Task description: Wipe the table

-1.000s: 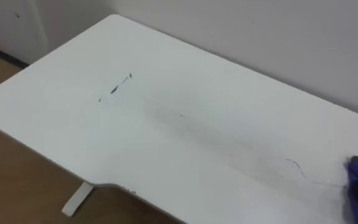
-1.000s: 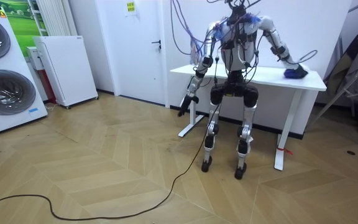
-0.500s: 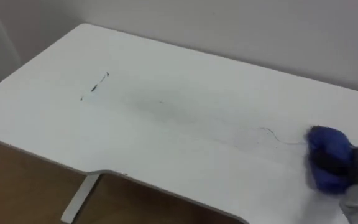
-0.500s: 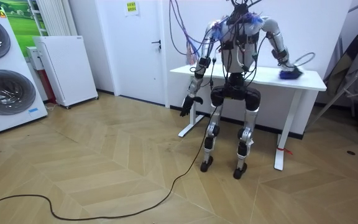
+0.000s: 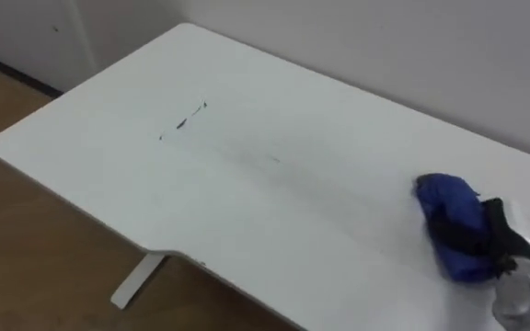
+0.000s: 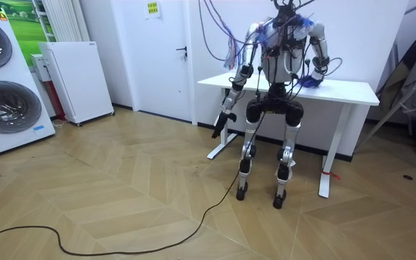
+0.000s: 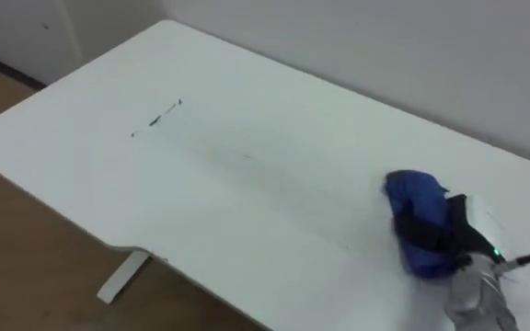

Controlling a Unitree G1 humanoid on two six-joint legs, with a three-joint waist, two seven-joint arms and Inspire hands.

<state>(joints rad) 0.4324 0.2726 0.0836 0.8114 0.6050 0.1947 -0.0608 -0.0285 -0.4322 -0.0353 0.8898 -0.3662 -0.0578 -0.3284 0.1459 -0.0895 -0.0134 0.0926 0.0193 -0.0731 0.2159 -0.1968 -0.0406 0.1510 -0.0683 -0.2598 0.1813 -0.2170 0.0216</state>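
As I look down through the head camera, my right robot hand [image 5: 478,242] has a blue cloth [image 5: 444,207] pinned to the white table [image 5: 90,175].

Left eye view: the robot hand's dark fingers curl over the top of the blue cloth near the table's right end, and a short dark mark [image 5: 184,121] sits well apart from it toward the far left of the table. Right eye view: I see the same layout, with the fingers wrapped across the middle of the bunched cloth and the wrist coming in from the lower right. Room view: the robot stands upright at the table's near edge with its back to me, the blue cloth under its right robot hand on the tabletop. My left robot hand [image 6: 218,124] hangs below the tabletop at the room view's left, and it is open.
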